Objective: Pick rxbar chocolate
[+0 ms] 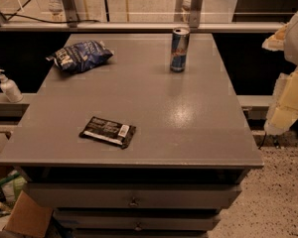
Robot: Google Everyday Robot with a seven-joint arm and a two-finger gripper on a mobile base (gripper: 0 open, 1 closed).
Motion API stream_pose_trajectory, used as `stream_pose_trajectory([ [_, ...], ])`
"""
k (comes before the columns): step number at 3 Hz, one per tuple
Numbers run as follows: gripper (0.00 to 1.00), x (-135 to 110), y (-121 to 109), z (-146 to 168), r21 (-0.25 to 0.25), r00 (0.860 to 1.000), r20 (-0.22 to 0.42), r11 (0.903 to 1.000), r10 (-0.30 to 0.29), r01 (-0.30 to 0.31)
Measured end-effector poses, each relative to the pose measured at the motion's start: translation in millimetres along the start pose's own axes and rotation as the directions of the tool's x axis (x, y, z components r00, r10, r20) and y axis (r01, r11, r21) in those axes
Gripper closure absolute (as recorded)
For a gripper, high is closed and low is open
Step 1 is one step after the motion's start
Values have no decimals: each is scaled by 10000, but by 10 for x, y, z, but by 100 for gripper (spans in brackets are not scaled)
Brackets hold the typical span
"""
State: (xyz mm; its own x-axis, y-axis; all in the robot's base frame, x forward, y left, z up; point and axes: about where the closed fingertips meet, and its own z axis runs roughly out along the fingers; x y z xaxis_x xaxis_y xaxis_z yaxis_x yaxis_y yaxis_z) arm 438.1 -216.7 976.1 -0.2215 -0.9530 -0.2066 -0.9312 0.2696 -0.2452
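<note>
The rxbar chocolate (108,131) is a small flat black wrapper with white text and a white label patch. It lies flat near the front left of the grey table top (188,118). My gripper (282,114) is at the right edge of the view, a pale white and yellowish shape hanging beside the table's right side. It is well to the right of the bar and touches nothing on the table.
A crinkled dark blue chip bag (81,55) lies at the back left. An upright blue-and-silver can (179,49) stands at the back centre. A white pump bottle (9,87) stands on a ledge to the left. Drawers (134,200) sit under the table top.
</note>
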Motion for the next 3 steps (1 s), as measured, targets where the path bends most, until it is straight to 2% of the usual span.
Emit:
stream_pose_trajectory([
  [2, 0, -80, 47, 9, 15, 9997, 115, 9998, -221, 221],
  [3, 0, -297, 172, 88, -198, 9972, 405, 9977, -633, 641],
])
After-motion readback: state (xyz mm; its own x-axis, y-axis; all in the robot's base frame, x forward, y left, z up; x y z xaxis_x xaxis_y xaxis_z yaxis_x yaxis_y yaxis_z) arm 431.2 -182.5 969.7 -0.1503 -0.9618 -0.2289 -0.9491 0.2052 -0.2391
